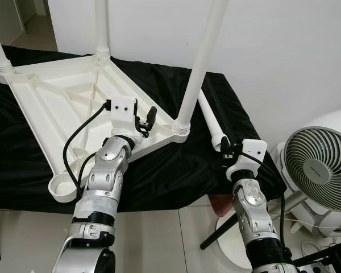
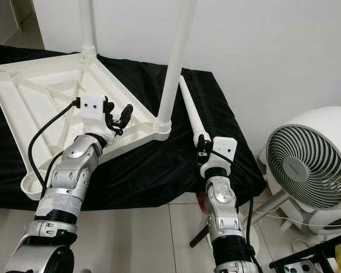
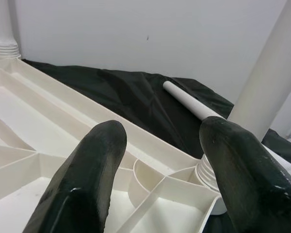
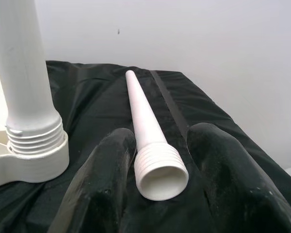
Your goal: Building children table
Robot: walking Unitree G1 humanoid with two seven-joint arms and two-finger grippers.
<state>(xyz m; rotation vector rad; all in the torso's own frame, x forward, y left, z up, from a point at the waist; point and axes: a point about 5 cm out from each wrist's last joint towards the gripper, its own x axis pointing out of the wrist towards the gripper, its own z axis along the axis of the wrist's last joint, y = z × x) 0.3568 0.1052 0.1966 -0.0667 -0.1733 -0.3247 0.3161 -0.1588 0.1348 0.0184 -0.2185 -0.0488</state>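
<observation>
Now right tool (image 4: 155, 179) straddles tapered, threaded white leg (image 4: 144, 121); fingers apart.

The upturned table top (image 1: 57, 96) is cream plastic, smooth with a soft sheen, moulded in ribs. The legs (image 1: 202, 62) screwed into it and the loose leg (image 4: 146, 127) look like the same plastic, ridged with thread at the thick end. A black cloth (image 1: 216, 102), thin and slightly shiny, creased, covers the worktop. The robot's arms (image 1: 102, 182) are brushed silver metal; the fingers (image 3: 82, 184) are glossy black, faintly scuffed. The floor tiles (image 1: 153, 239) are glossy.
</observation>
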